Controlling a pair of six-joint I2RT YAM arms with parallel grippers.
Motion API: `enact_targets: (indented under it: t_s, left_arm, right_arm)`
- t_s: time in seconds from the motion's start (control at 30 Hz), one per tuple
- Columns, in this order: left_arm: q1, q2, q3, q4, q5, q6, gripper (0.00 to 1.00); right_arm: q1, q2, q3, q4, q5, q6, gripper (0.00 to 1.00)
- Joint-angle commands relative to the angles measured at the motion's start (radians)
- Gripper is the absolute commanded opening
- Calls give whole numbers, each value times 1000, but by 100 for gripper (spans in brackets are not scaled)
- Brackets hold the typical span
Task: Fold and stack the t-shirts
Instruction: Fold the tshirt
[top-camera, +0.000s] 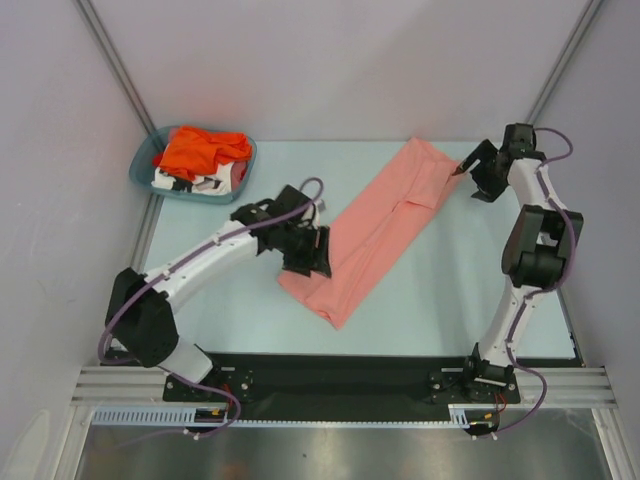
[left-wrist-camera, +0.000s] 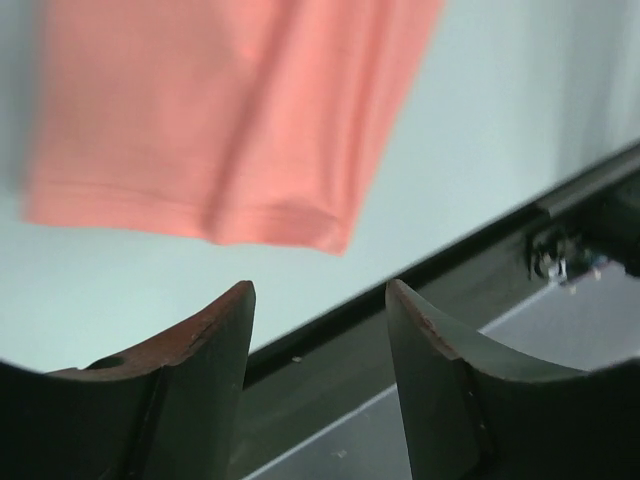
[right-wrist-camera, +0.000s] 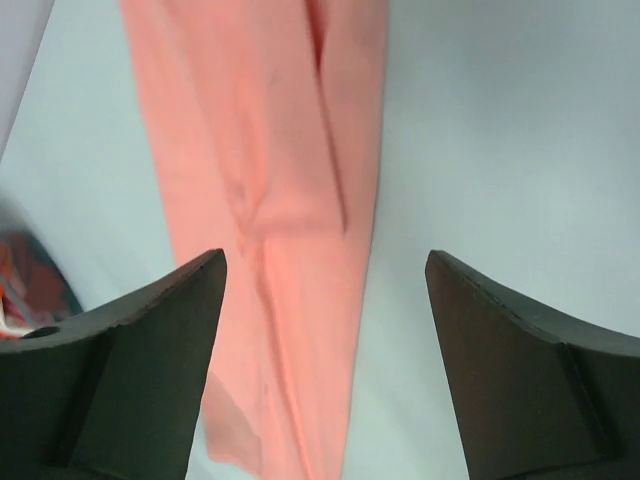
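A salmon-pink t-shirt (top-camera: 375, 225) lies on the table as a long narrow strip, running diagonally from the far right towards the near middle. My left gripper (top-camera: 316, 260) hovers at the strip's near left edge, open and empty. The left wrist view shows the shirt's hem (left-wrist-camera: 220, 120) beyond the left gripper (left-wrist-camera: 320, 300). My right gripper (top-camera: 468, 172) hangs by the strip's far end, open and empty. In the right wrist view the strip (right-wrist-camera: 270, 200) runs away under the right gripper (right-wrist-camera: 325, 265). An orange t-shirt (top-camera: 200, 150) and a white t-shirt with black print (top-camera: 195, 183) sit crumpled in the basket.
The teal basket (top-camera: 140, 172) stands at the table's far left corner. The pale table top (top-camera: 230, 300) ends at a black base rail (top-camera: 330, 375) along the near edge. Grey walls close in behind and at both sides.
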Motion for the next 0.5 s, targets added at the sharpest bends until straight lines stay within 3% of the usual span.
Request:
enact_targets:
  t_s: [0.0,0.13,0.17,0.23,0.27,0.33,0.37,0.43,0.47]
  left_arm:
    - [171,-45,-59,-18,-33,136,60]
    - [317,-40,-99,63,-22,132,60]
    - [329,-31,-102,81,-36,123,61]
    - [357,-25,-110,97,-59,96,60]
    - [365,-24,-111,107,-62,89,60]
    - [391,-31,-128,127,-39,76,58]
    - [397,-36,-133,141,-39,75,58]
    - [415,-45,-150,150,-42,72,57]
    - [420,-42,-154,158,-38,72,57]
  right_arm:
    - [63,-307,-233,-72,8,-2,86]
    - [199,-578,-588,36,-111,92,84]
    - [313,-620,-647,81,-128,160,80]
    - [406,-732,-828,170,-194,240,77]
    - [523,-764,-883,297,-196,285,66]
    - [642,-821,-1042,474,-191,421,56]
    - [722,-815,-1081,628,-197,457,46]
    - [794,-747,-1118,742,-202,520,38]
    - [823,-719,-1112,811,-196,526,29]
